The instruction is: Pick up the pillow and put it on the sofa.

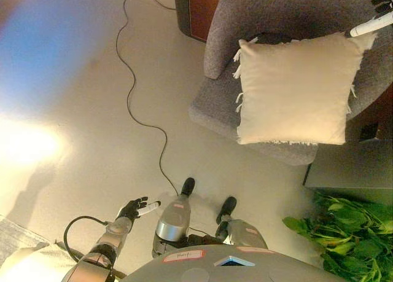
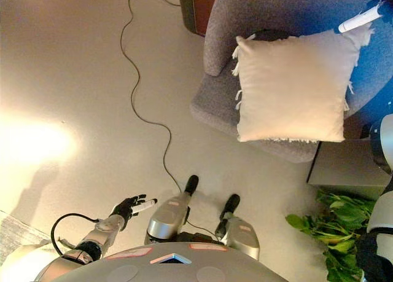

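One pillow (image 1: 295,90) hangs over the sofa (image 1: 212,107) seat's front edge; right hand (image 1: 376,19) has released its corner (left hand (image 1: 136,208) idle, fingers spread). Move the right hand away.

This looks like a living room in a home. A grey upholstered sofa (image 1: 295,24) stands on a smooth, pale floor (image 1: 80,97), with a cream fringed pillow (image 1: 295,88) lying on its seat. Behind the sofa is a piece of dark reddish-brown wooden furniture (image 1: 202,8). A leafy green houseplant (image 1: 344,233) grows beside a low dark cabinet (image 1: 350,165) next to the sofa.
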Robot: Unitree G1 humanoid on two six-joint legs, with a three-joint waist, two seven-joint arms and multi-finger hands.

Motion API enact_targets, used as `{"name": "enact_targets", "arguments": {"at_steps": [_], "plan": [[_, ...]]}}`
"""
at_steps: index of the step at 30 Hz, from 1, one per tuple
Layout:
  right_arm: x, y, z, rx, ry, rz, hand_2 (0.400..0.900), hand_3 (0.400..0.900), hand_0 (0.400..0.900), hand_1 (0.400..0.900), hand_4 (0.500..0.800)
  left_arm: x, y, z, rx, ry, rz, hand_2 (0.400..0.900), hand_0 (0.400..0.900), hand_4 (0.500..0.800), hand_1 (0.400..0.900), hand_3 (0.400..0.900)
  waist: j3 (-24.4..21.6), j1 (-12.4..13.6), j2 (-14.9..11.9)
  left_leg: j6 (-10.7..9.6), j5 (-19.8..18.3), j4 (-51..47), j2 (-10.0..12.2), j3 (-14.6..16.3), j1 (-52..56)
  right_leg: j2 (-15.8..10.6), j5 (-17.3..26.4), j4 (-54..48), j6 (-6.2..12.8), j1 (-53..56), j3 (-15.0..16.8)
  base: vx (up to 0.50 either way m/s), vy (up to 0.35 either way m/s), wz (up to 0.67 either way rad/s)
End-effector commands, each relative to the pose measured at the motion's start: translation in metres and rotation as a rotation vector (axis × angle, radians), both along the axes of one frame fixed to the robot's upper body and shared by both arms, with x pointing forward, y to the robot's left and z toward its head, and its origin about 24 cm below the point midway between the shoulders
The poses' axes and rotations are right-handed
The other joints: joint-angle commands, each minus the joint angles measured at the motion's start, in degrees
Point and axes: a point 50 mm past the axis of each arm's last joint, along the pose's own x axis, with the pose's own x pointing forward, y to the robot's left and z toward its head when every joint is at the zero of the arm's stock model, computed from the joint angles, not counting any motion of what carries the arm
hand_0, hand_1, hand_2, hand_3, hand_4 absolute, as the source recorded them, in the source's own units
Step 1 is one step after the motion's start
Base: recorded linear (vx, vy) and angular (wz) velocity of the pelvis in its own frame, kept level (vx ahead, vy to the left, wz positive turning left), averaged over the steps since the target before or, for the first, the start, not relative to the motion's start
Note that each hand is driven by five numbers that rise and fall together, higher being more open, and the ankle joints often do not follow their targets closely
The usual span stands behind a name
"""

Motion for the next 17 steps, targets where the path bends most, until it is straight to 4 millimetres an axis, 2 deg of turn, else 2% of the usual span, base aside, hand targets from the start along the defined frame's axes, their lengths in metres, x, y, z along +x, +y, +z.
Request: {"name": "enact_targets", "arguments": {"at_steps": [1,6,9,12,13,15,17], "plan": [[-0.024,-0.017,0.069,-0.224,-0.15,-0.152,0.9,0.9,0.9,0.9,0.8,-0.021,0.026,0.001,0.083,0.095,-0.038,0.9,0.9,0.8,0.9,0.9,-5.94,-0.21,-3.96,-1.61,-7.54,-0.07,0.55,3.35,2.44,-2.54,-5.26,0.82,4.0,3.07,2.19,0.03,0.005,-0.07],[-0.036,-0.033,0.069,-0.252,-0.126,-0.244,0.9,0.9,0.9,0.9,0.8,-0.031,0.028,-0.001,0.082,0.143,-0.025,0.9,0.9,0.8,0.9,0.9,-7.82,-1.12,-4.73,-1.56,-8.12,-0.29,0.73,4.31,3.83,-2.39,-5.44,0.62,4.18,3.94,2.89,0.03,0.02,-0.09],[-0.038,-0.038,0.062,-0.231,-0.115,-0.24,0.9,0.9,0.9,0.9,0.8,-0.032,0.028,-0.002,0.071,0.153,-0.009,0.9,0.9,0.8,0.9,0.9,-9.05,-2.08,-5.19,-1.46,-8.54,-0.35,0.67,5.0,4.71,-2.45,-5.55,0.64,4.33,4.4,3.28,-0.01,0.045,-0.13],[-0.03,-0.038,0.03,-0.101,-0.113,-0.148,0.9,0.9,0.9,0.9,0.8,-0.029,0.028,-0.002,0.061,0.143,0.008,0.9,0.9,0.8,0.9,0.9,-9.77,-3.19,-5.43,-1.25,-9.05,-0.4,0.63,5.82,5.6,-2.61,-5.6,0.73,4.59,4.76,3.82,-0.03,0.042,-0.16],[-0.024,-0.033,0.009,0.022,-0.137,-0.078,0.9,0.9,0.9,0.9,0.8,-0.025,0.027,-0.001,0.054,0.135,0.018,0.9,0.9,0.8,0.9,0.9,-9.98,-3.93,-5.39,-1.15,-9.28,-0.4,0.68,6.32,6.09,-2.69,-5.58,0.89,4.66,4.89,4.12,-0.05,0.044,-0.21],[-0.019,-0.026,-0.027,0.131,-0.135,-0.002,0.9,0.9,0.9,0.9,0.8,-0.021,0.027,-0.001,0.049,0.128,0.026,0.9,0.9,0.8,0.9,0.9,-10.21,-4.81,-5.4,-0.92,-9.64,-0.31,0.65,6.83,6.7,-2.78,-5.76,1.41,4.65,4.96,4.57,-0.05,0.047,-0.23],[-0.019,-0.014,-0.087,0.245,-0.106,0.089,0.9,0.9,0.9,0.9,0.8,-0.012,0.021,-0.001,0.04,0.106,0.034,0.9,0.9,0.8,0.9,0.9,-10.37,-6.25,-5.13,-0.56,-10.31,-0.17,0.65,7.61,7.63,-2.81,-6.0,1.96,4.63,5.18,5.34,-0.04,0.044,-0.21]]}}
